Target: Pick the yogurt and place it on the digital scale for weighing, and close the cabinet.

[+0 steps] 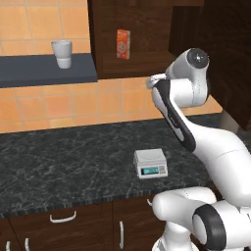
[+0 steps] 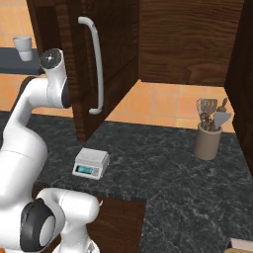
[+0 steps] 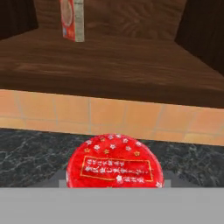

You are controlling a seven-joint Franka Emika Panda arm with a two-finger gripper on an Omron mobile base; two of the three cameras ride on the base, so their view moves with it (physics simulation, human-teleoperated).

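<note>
Yogurt: small red tapered cup with pale label marks, the yogurt (image 3: 114, 167), seen lid-on at the near edge of the hand view, right up against the camera, its lower part hidden by the fingers.
Gripper: fingers seen as a grey band in front of the cup in the hand view; closed down, clamped on the yogurt as far as can be told. Hand hidden in the base views behind the arm's forearm.
Scale: small light-grey square digital scale (image 1: 150, 163) with greenish display on its near face, standing on the dark speckled stone counter (image 1: 63, 162), top plate bare. In the right base view, same scale (image 2: 91, 162) sits near the counter's front edge, just right of the arm.
Cabinet: large dark-brown wooden wall cabinet (image 1: 147, 29), door (image 2: 106, 54) swung open, long vertical silver bar handle (image 2: 96, 64) facing the right base camera.
Cabinet shelf: orange-and-white carton (image 1: 123, 43) upright toward the far left of the shelf; same carton (image 3: 72, 19) far and left in the hand view.
Left of cabinet: white cup (image 1: 62, 53) on a dark wall shelf (image 1: 44, 71), well apart from the scale.
Far right of counter: tan crock of utensils (image 2: 207, 136) before the orange tiled wall.
Below counter: dark-brown drawers with curved pale handles (image 1: 62, 216).
</note>
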